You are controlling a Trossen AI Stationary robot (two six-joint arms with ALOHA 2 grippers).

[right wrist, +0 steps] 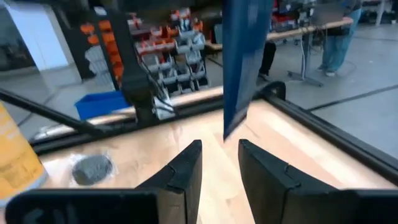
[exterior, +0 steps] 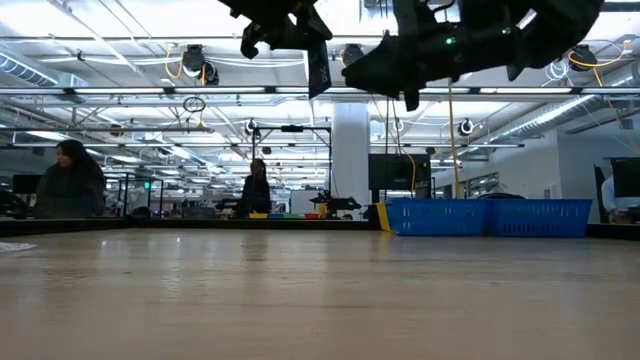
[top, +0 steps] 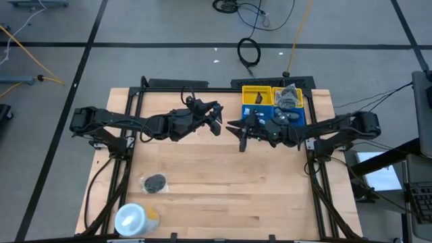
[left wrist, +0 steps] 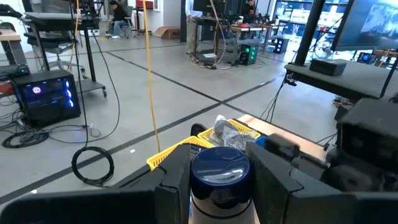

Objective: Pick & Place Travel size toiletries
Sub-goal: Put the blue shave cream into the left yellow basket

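Note:
A dark navy tube (right wrist: 244, 62) hangs upright above the middle of the table's far half, and my left gripper (top: 214, 116) is shut on its top. My right gripper (top: 240, 135) stands just to its right, pointing level at the tube. Its fingers (right wrist: 186, 171) are slightly apart with nothing between them, just short of the tube's lower end (right wrist: 232, 129). A dark grey round flat piece (top: 154, 182) lies flat on the table near the front left. My left gripper pinches the tube's round navy cap end (left wrist: 219, 174) between its two fingers, which come at it level from the table's left. The tube (exterior: 318, 72) hangs straight down below the fingers, lifted well clear of the table.
Two yellow bins (top: 257, 94) and two blue bins (top: 297, 116) with small items stand at the far right, close behind my right gripper. A large white-and-yellow roll (top: 135, 218) stands at the front left corner. Bare wood lies between.

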